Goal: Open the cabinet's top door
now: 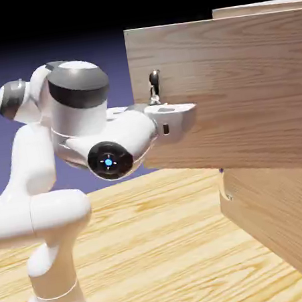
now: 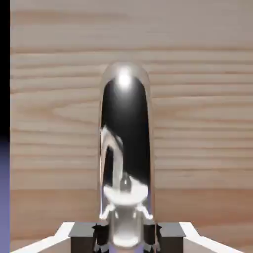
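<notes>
Tool (image 2: 126,237) pinching silver handle (image 2: 125,148); hand view only: handle fills centre, fingers (image 2: 84,232) clamped either side, wood behind. Ext. view only: top door (image 1: 240,94) swung open off cabinet (image 1: 285,222), arm at its near edge, lower panel shut. Cabinet interior not visible. Table (image 1: 147,249) beneath.

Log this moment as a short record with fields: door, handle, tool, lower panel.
door: top door swung out from the cabinet, open
handle: silver handle on the door's face, filling the middle of the hand view
tool: tool shut on the handle
lower panel: closed as far as the exterior view shows, its own handle visible
</notes>
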`<state>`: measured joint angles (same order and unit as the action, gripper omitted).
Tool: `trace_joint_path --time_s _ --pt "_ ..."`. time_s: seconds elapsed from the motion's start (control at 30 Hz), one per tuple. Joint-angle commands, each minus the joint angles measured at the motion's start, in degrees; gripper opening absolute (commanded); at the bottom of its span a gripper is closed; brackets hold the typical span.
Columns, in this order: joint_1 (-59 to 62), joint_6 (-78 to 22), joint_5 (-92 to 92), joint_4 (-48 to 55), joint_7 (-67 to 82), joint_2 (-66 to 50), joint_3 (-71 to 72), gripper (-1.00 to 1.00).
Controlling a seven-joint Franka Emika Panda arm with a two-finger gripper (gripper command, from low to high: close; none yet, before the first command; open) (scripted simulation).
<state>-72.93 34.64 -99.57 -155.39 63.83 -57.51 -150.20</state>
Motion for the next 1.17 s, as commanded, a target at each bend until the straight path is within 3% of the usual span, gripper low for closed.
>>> trace_joint_path --time_s 0.0,0.53,1.13 --pt "1.3 -1.1 2.2 1.5 2.0 2.1 0.4 -1.0" --pt "10.7 -3.8 31.7 27.5 22.3 35.3 9.2 -1.0" --pt "4.7 -1.1 49.1 57.9 14.2 72.2 16.0 -1.0"
